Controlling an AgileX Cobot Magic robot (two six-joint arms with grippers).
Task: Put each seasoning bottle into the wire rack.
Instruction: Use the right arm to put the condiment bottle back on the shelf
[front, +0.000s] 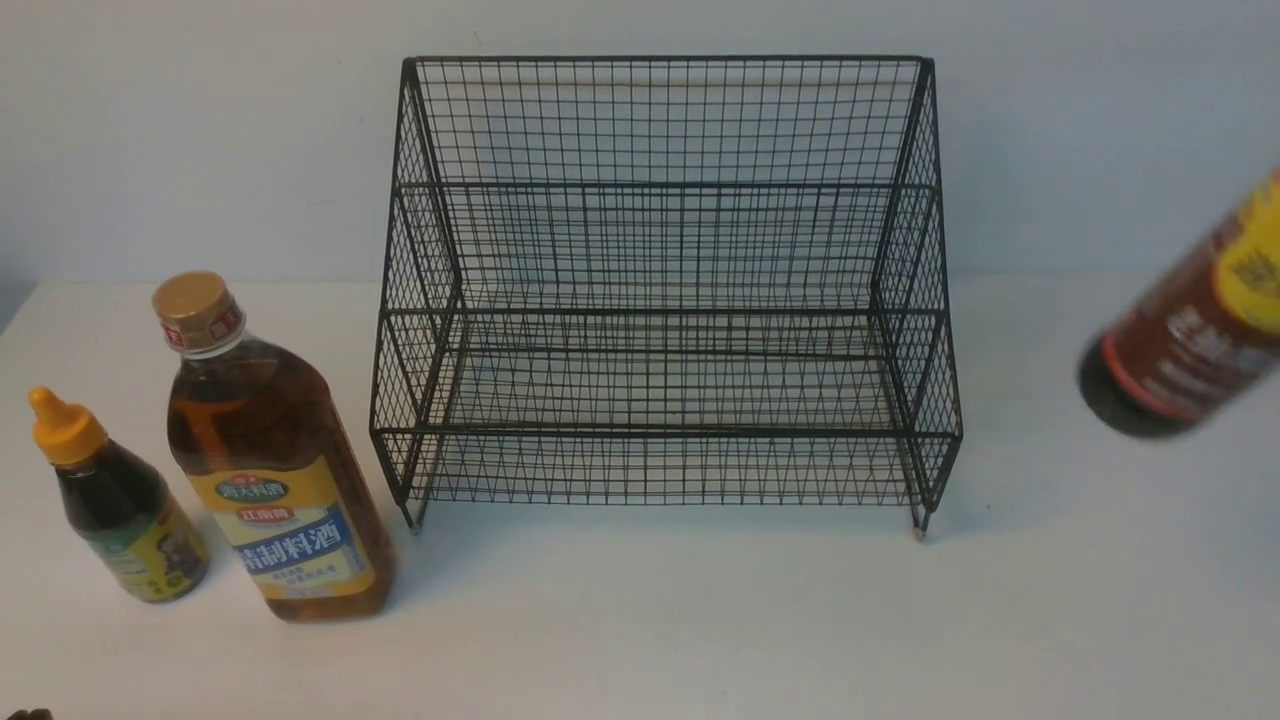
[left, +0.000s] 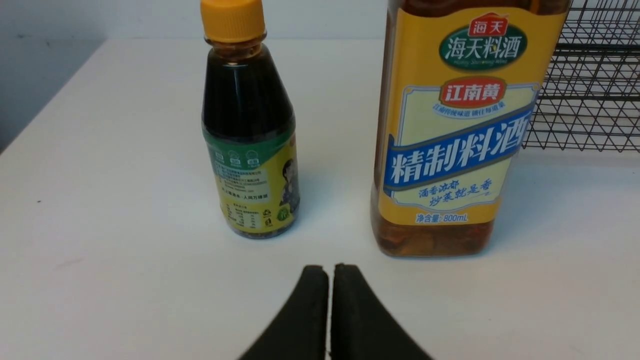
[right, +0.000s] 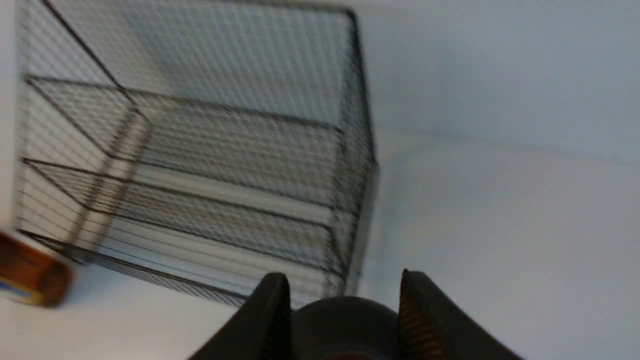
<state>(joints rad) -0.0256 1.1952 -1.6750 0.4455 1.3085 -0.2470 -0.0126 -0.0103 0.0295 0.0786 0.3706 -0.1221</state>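
Three bottles are outside the wire rack (front: 660, 300), which stands on its small feet on the white table (front: 640, 640) with its back against the wall.

1. Large amber bottle (front: 275, 470): I see it upright on the table just left of the rack's front left corner, close to it but apart. It has a gold cap and its yellow-blue label faces me.

2. Small dark bottle (front: 120, 500): it stands upright further left of the rack, beside the amber bottle with a narrow gap between them. It has an orange nozzle cap.

3. Tall dark bottle (front: 1190, 340): it is well to the right of the rack, off the table and strongly tilted, with its dark lower end pointing down toward the rack's side. It is blurred, and the frame edge cuts off its upper part.

Left gripper (left: 329, 270): the jaws are pressed together with nothing between them. It sits low over the table, left of the rack, and points at the gap between the small dark bottle (left: 250, 140) and the amber bottle (left: 450, 130).

Right gripper (right: 343, 287): the jaws are part-way closed, one on each side of a dark round body (right: 345, 325). I read this as the tall dark bottle, held clear of the table. The rack (right: 200, 150) lies ahead of this gripper and is blurred in its wrist view.
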